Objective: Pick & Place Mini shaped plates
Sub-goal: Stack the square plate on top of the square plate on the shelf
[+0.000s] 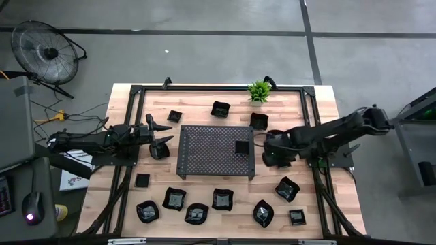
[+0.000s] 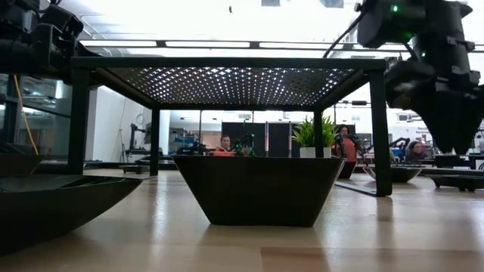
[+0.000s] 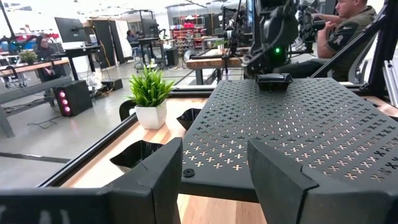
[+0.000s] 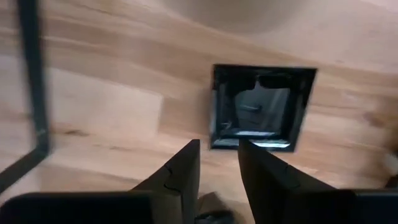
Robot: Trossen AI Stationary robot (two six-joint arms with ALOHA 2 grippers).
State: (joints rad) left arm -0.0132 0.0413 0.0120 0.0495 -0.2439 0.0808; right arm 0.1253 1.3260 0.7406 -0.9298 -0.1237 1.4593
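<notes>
Several mini shaped plates lie on the wooden table around a perforated tray [image 1: 204,160]; one square plate [image 1: 241,147] sits on the tray's right part. Past the tray's right edge my right gripper [image 1: 271,156] points down, open by a narrow gap, nothing between its fingers. In the right wrist view its fingertips [image 4: 217,163] hover above a glossy square plate [image 4: 261,109] that rests flat on the wood. The arm hides this plate in the high view. My left gripper [image 1: 161,138] waits open and level at the tray's left edge.
A small green plant [image 1: 259,90] stands at the far edge. A row of plates, among them one at the near left [image 1: 174,199] and one at the near right [image 1: 287,188], lines the near side. A black frame [image 1: 315,102] borders the table. People sit in the room behind.
</notes>
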